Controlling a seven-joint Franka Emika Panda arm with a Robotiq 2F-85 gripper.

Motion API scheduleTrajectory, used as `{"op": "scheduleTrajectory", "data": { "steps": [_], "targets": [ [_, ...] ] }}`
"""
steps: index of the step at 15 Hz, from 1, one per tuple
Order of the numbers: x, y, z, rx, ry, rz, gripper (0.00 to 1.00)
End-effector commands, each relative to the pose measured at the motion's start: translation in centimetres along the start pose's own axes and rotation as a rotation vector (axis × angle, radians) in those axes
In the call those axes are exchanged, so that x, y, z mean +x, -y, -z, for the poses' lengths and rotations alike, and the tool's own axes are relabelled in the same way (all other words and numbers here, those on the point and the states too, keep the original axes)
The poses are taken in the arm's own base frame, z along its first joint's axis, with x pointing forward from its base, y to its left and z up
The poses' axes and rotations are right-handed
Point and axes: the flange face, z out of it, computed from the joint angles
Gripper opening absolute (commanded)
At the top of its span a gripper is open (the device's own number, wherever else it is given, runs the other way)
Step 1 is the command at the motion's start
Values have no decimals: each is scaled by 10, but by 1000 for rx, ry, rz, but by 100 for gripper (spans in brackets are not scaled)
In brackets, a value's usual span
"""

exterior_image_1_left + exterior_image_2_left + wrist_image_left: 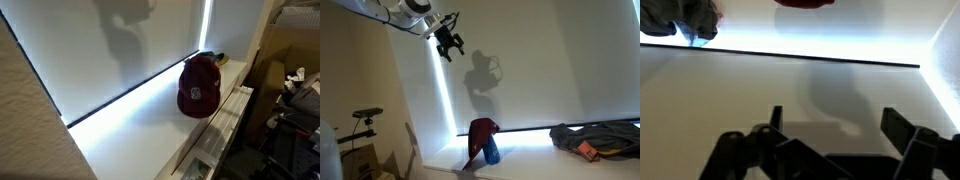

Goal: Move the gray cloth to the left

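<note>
A maroon cap (pixel 199 88) sits on the white ledge (pixel 140 135).

The tool (pixel 833 114) spreads wide, gray cloth (pixel 682 16) top-left.

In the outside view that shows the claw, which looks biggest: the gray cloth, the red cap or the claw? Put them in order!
Largest: gray cloth, even though the edge cuts it off.
Middle: red cap.
Smallest: gripper, but only a bit smaller than the cap, and its distance from the camera is unclear.
</note>
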Motion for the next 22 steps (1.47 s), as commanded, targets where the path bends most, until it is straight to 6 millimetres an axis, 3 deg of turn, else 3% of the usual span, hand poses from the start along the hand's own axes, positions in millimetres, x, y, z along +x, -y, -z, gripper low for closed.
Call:
{"op": "scheduleTrajectory", "data": {
  "steps": [1,4,5,7,9,12,16,17,18,20,21,22],
  "targets": [
    [5,-11,-13,11,9,-3,100],
    [6,-10,-23,8,13,2,100],
    [13,-19,-36,-5,5,-66,100],
    [18,-69,-76,-42,-36,-207,100],
    [13,-110,-95,-85,-100,-302,100],
    [-3,-196,-134,-151,-170,-461,100],
    [-26,-304,-163,-241,-133,-689,100],
    [-29,-270,-153,-222,-148,-607,100],
    [-35,-290,-158,-241,-141,-642,100],
    [-36,-308,-165,-259,-136,-669,100],
    [-35,-286,-163,-258,-85,-682,100],
    [-30,-289,-189,-218,15,-687,100]
  ]
}}
